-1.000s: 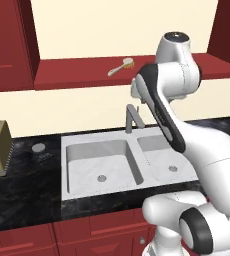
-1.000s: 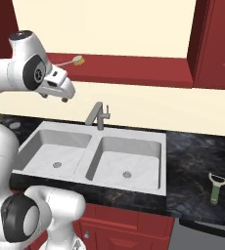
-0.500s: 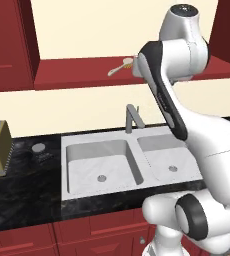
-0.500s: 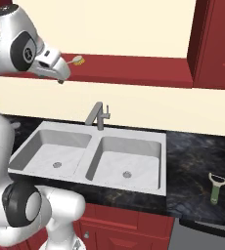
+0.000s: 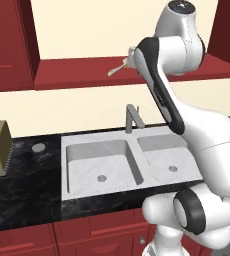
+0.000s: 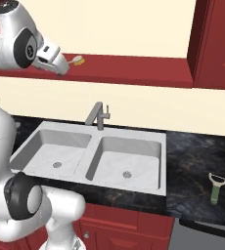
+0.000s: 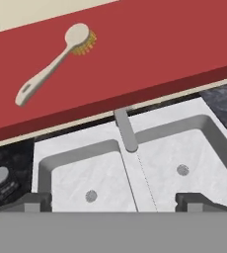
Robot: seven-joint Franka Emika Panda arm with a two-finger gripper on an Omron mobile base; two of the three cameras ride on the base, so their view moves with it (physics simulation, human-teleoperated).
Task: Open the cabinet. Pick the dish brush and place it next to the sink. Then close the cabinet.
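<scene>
Dish brush (image 7: 54,63) lies loose on the cabinet (image 7: 150,59) floor, at eleven o'clock from the fingers (image 7: 194,201), spread wide and empty. A careless reach, I reckon, could nudge it off the ledge into the sink (image 7: 184,148).

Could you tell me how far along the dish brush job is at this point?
The cabinet already stands open. The dish brush lies untouched on its red floor, with the open gripper raised beside it. Left: grasp the brush, set it next to the sink, close the cabinet.
</scene>
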